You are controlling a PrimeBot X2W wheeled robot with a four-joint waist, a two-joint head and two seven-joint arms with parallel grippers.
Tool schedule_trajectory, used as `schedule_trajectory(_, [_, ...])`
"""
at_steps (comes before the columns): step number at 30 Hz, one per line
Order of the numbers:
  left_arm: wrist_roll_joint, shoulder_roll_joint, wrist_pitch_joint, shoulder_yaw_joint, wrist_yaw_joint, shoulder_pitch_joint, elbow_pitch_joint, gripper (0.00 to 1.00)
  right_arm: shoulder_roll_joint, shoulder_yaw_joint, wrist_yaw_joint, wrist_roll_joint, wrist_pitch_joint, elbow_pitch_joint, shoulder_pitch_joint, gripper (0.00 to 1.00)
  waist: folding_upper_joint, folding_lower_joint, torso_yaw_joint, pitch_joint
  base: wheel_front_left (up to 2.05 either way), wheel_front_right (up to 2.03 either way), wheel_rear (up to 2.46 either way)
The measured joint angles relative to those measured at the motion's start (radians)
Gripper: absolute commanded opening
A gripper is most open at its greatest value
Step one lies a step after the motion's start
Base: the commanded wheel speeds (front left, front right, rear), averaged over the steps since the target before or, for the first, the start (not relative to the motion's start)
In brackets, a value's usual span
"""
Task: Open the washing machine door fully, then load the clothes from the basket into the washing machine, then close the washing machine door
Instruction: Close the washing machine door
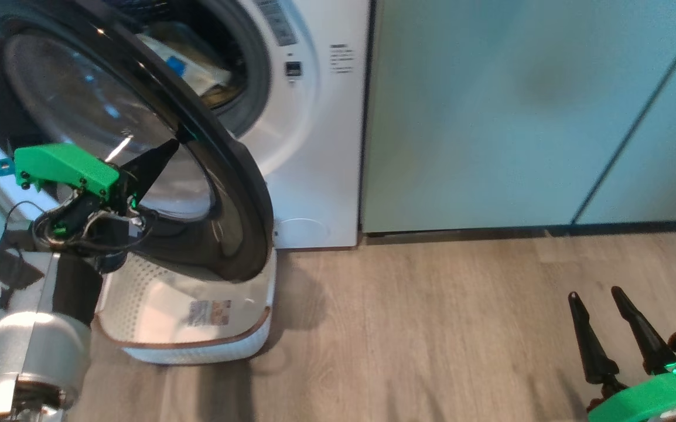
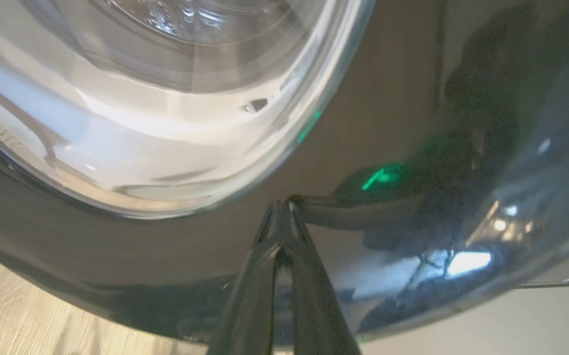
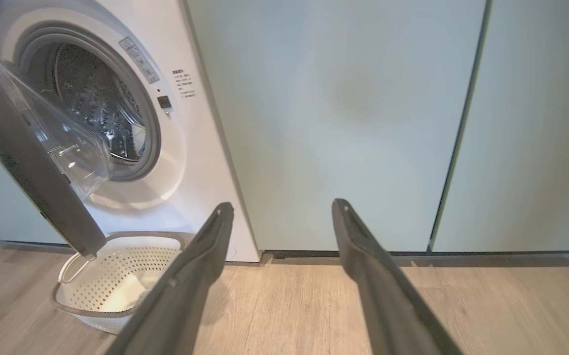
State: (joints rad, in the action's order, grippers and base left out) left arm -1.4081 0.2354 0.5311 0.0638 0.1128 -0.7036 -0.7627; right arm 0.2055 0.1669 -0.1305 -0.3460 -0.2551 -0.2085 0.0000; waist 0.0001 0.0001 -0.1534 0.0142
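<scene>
The washing machine point(image 1: 314, 146) stands white at the upper left, its drum open. Its door point(image 1: 238, 176), with a glossy black rim and domed glass, hangs partly open over the basket point(image 1: 197, 346). My left gripper point(image 1: 174, 142) is shut, and its tip point(image 2: 282, 204) rests against the outer black rim point(image 2: 117, 256) beside the glass. Pale yellow clothes point(image 1: 188, 64) with a blue patch lie inside the drum. A label shows on the floor of the cream basket point(image 3: 102, 276). My right gripper point(image 1: 594, 293) is open and holds nothing, low over the floor at the right point(image 3: 282, 207).
Pale green cabinet doors point(image 1: 490, 117) stand to the right of the washer, above a dark plinth. Wood-look floor point(image 1: 432, 328) stretches between the basket and my right gripper. The door's lower edge hangs just over the basket's rim.
</scene>
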Motion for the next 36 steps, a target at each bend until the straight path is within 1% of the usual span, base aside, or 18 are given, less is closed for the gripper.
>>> schedule_trajectory(4, [0.0, 0.001, -0.012, 0.001, 0.005, 0.0, -0.002, 0.0, 0.0, -0.004, 0.0, 0.0, 0.0, 0.001, 0.0, 1.0, 0.0, 0.0, -0.045, 0.005, 0.0, 0.0, 0.0])
schedule_trajectory(7, [0.0, -0.004, -0.015, -0.003, 0.009, -0.004, -0.002, 0.0, 0.0, -0.007, 0.0, 0.0, 0.0, 0.001, 0.003, 1.0, 0.0, 0.0, -0.059, 0.012, 0.0, 0.0, 0.0])
schedule_trajectory(15, [0.0, -0.005, -0.024, -0.01, 0.009, -0.004, -0.002, 0.0, -0.01, -0.017, 0.0, 0.0, 0.0, 0.003, 0.01, 1.0, 0.0, 0.0, -0.027, 0.015, 0.0, 0.0, 0.0])
schedule_trajectory(16, [0.001, -0.004, -0.033, -0.011, 0.009, -0.004, -0.002, 0.08, -0.012, -0.018, 0.0, 0.0, 0.0, 0.003, 0.01, 1.0, 0.0, 0.0, -0.02, 0.014, 0.0, 0.0, 0.0])
schedule_trajectory(18, [0.007, -0.001, -0.043, -0.012, 0.009, -0.002, 0.001, 0.33, -0.016, -0.019, 0.0, 0.0, 0.0, 0.003, 0.01, 1.0, 0.0, 0.0, -0.006, 0.012, 0.0, 0.0, 0.0])
schedule_trajectory(19, [0.009, 0.0, -0.051, -0.015, 0.009, -0.001, 0.004, 0.58, -0.017, -0.02, 0.0, 0.0, 0.0, 0.003, 0.01, 1.0, 0.0, 0.0, 0.001, 0.01, 0.0, 0.0, 0.0])
schedule_trajectory(20, [0.012, 0.001, -0.059, -0.018, 0.009, 0.001, 0.006, 0.86, -0.017, -0.021, 0.0, 0.0, 0.0, 0.003, 0.011, 1.0, 0.0, 0.0, 0.009, 0.008, 0.0, 0.0, 0.0])
schedule_trajectory(21, [0.02, 0.002, -0.066, -0.026, 0.009, 0.005, 0.008, 1.0, -0.017, -0.023, 0.0, 0.0, 0.0, 0.003, 0.011, 1.0, 0.0, 0.0, 0.017, 0.006, 0.0, 0.0, 0.0])
schedule_trajectory(27, [0.074, 0.025, -0.122, -0.067, 0.009, 0.059, 0.039, 1.0, -0.02, -0.031, 0.0, 0.0, 0.0, 0.003, 0.013, 1.0, 0.0, -0.0001, 0.07, -0.002, 0.0, 0.0, 0.0])
schedule_trajectory(30, [0.104, 0.049, -0.175, -0.083, 0.01, 0.091, 0.076, 1.0, -0.02, -0.032, 0.0, 0.0, 0.0, 0.003, 0.013, 1.0, 0.0, -0.0001, 0.095, -0.004, 0.0, 0.0, 0.0])
schedule_trajectory(36, [0.164, 0.112, -0.306, -0.15, 0.011, 0.181, 0.16, 1.0, -0.027, -0.038, 0.0, 0.003, 0.0, 0.004, 0.013, 1.0, 0.0, -0.0001, 0.128, -0.008, 0.0, 0.0, 0.0])
